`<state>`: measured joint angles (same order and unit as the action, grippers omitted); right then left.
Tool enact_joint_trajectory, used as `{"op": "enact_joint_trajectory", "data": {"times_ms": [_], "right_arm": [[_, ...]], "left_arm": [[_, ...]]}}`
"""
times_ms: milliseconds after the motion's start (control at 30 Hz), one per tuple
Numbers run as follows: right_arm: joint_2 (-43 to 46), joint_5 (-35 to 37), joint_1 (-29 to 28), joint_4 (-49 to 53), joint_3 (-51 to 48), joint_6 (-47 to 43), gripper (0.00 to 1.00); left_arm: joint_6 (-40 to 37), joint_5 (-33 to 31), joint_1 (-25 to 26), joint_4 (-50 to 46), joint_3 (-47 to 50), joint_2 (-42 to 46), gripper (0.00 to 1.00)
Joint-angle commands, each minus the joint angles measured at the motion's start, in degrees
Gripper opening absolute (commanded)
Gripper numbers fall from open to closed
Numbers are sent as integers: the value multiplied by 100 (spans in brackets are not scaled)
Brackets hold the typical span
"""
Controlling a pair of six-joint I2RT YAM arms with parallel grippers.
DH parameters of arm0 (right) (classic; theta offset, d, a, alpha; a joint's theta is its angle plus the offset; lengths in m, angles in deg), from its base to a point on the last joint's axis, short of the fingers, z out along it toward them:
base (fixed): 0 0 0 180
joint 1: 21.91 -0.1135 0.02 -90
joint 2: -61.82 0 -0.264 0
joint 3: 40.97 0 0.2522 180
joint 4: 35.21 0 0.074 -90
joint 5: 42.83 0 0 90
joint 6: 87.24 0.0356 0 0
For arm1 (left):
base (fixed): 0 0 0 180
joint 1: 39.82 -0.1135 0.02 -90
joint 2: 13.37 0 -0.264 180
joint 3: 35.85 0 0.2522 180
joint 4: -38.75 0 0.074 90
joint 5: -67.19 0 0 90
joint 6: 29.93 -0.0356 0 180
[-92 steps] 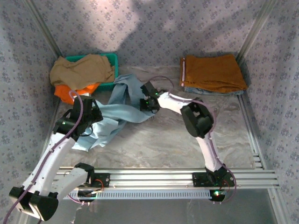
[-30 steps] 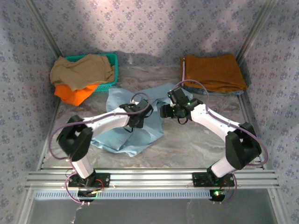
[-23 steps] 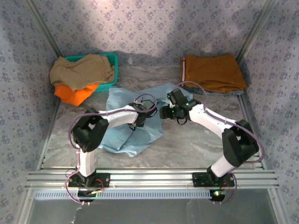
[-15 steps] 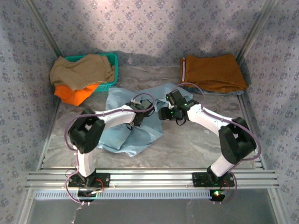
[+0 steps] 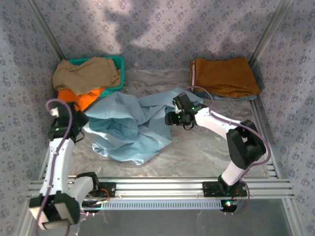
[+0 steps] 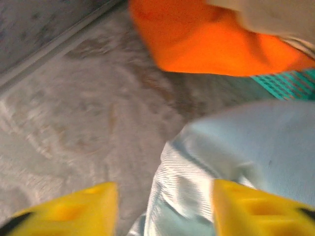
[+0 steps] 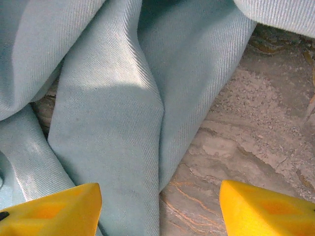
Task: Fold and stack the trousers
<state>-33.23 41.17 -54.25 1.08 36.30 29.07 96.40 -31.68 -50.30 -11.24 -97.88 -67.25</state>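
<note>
Now the left gripper (image 6: 162,199) and right gripper (image 7: 160,196) are hovering open-jawed over the trousers (image 5: 123,129); I'd be pinching one edge each and spreading flat.

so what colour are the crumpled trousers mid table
The trousers are plain pale sky blue, clearest in the right wrist view.

The marbled grey table (image 5: 206,152) carried the pale blue trousers (image 5: 128,130), crumpled between the left gripper (image 5: 74,129) and right gripper (image 5: 170,118), with cloth under both sets of jaws. Just beyond the left jaws lay an orange garment (image 6: 211,44) and a teal basket (image 5: 118,64). Well beyond the right jaws lay folded rust-orange trousers (image 5: 224,76).
</note>
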Motion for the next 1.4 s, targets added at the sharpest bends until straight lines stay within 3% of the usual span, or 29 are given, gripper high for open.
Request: {"op": "enact_joint_trajectory", "data": {"times_ms": [0,67,167,267,367,467,567,767,933,1000,1067,1200,1300,1367], "right_arm": [[69,-64,2,236,208,-21,67],[115,-51,-17,263,211,-33,67],[140,-15,-57,306,220,-64,67],[129,34,-54,279,188,-53,67],[93,78,-17,271,190,-49,67],[81,68,49,255,152,-32,66],[86,-5,115,218,86,-20,66],[144,-77,215,164,-78,-38,66],[153,-151,286,107,-160,-47,66],[145,-173,300,86,-164,-49,66],[123,-208,315,70,-167,-47,66],[88,-269,316,33,-160,-38,66],[67,-291,319,15,-142,-30,66],[72,-292,312,25,-124,-32,66]], "left_arm": [[398,1370,-1179,35,283,68,100],[459,1859,-1499,52,220,28,100],[324,2027,-906,-95,-44,46,100],[118,941,918,-561,-515,1,98],[167,306,2623,-527,-705,-396,86],[158,-105,3925,-350,-911,-1350,75],[125,-287,4607,-67,-1149,-2454,67],[-87,-967,5154,-47,-1774,-4061,68],[-75,-1756,5293,-142,-2210,-4835,71],[-48,-2063,5308,-167,-2231,-4990,62],[30,-2388,5310,-236,-2181,-5044,46],[21,-2734,5311,-236,-1915,-4853,25],[-34,-2866,5311,-214,-1743,-4587,3],[-68,-2919,5310,-236,-1726,-4337,0]]}}
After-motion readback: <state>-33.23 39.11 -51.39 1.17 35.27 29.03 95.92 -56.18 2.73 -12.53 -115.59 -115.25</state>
